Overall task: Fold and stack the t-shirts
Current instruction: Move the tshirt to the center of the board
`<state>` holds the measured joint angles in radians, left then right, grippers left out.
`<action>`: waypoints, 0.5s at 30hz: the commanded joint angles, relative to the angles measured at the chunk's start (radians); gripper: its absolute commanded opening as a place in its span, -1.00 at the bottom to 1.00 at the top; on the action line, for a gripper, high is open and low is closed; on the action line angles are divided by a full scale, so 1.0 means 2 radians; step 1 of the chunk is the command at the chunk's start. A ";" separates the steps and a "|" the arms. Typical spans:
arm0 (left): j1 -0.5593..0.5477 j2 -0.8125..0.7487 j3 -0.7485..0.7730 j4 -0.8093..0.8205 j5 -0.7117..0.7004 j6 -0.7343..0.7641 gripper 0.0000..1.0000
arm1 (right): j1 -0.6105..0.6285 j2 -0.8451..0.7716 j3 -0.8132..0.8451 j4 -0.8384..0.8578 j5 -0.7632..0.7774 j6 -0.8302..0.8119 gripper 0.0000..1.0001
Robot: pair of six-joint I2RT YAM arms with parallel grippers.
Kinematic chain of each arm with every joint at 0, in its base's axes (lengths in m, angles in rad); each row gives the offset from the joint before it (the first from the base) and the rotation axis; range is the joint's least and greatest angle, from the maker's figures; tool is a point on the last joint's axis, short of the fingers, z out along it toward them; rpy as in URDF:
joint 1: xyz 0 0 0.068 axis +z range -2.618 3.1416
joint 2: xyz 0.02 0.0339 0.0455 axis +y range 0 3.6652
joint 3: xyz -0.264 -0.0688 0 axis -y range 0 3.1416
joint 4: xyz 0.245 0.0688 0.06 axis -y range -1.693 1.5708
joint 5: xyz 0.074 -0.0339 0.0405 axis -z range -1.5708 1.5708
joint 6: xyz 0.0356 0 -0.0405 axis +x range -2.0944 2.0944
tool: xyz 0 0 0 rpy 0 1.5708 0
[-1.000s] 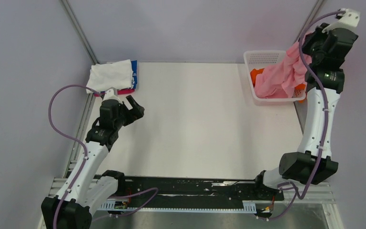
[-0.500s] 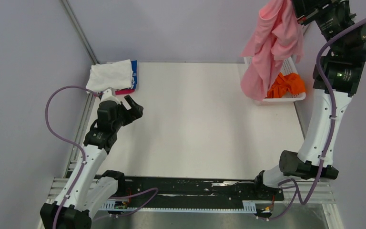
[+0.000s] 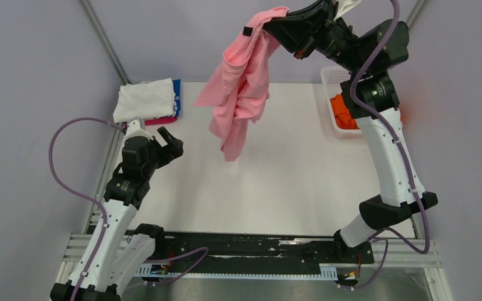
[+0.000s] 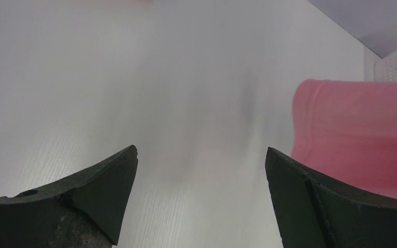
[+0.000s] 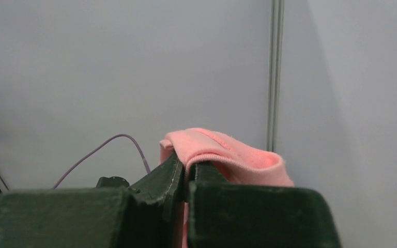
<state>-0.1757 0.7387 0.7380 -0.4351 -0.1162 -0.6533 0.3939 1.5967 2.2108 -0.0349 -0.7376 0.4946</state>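
The right gripper pinches a fold of the light pink t-shirt, its two dark fingers pressed together and the cloth bunched over their tips, spilling to the right. A plain grey wall fills the background, crossed by a vertical metal rail. A purple cable arcs up at lower left.

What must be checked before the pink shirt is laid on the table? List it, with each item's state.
1. Right hand shut on pink shirt: ok.
2. Pink shirt out of the basket: ok.
3. Shirt hanging spread, not bunched: not ok.
4. Left hand open, holding nothing: ok.
5. Folded stack apart from the hanging shirt: ok.
6. Hem off the table: cannot tell.
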 commanded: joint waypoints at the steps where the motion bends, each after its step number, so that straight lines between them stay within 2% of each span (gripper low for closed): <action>1: -0.001 -0.012 0.029 -0.027 -0.023 -0.007 1.00 | 0.011 -0.027 -0.056 0.022 0.098 -0.018 -1.00; 4: -0.001 -0.012 0.038 -0.040 -0.031 -0.006 1.00 | 0.010 -0.072 -0.160 -0.001 0.180 -0.030 -1.00; 8: -0.001 -0.001 0.041 -0.053 -0.027 -0.014 1.00 | -0.002 -0.176 -0.375 -0.028 0.336 -0.035 -1.00; 11: -0.001 0.013 0.036 -0.061 -0.016 -0.019 1.00 | -0.025 -0.235 -0.532 -0.063 0.446 -0.027 -0.84; 13: -0.001 0.024 0.030 -0.068 -0.013 -0.021 1.00 | -0.049 -0.253 -0.615 -0.101 0.502 -0.012 -0.59; 14: -0.001 0.027 0.025 -0.070 -0.008 -0.023 1.00 | -0.069 -0.257 -0.639 -0.124 0.501 -0.006 -0.29; 15: -0.001 0.035 0.023 -0.075 -0.002 -0.026 1.00 | -0.083 -0.257 -0.654 -0.145 0.499 0.000 0.33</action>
<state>-0.1757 0.7750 0.7841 -0.5499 -0.1497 -0.6762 0.3222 1.1225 1.0458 -0.1791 0.0223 0.4606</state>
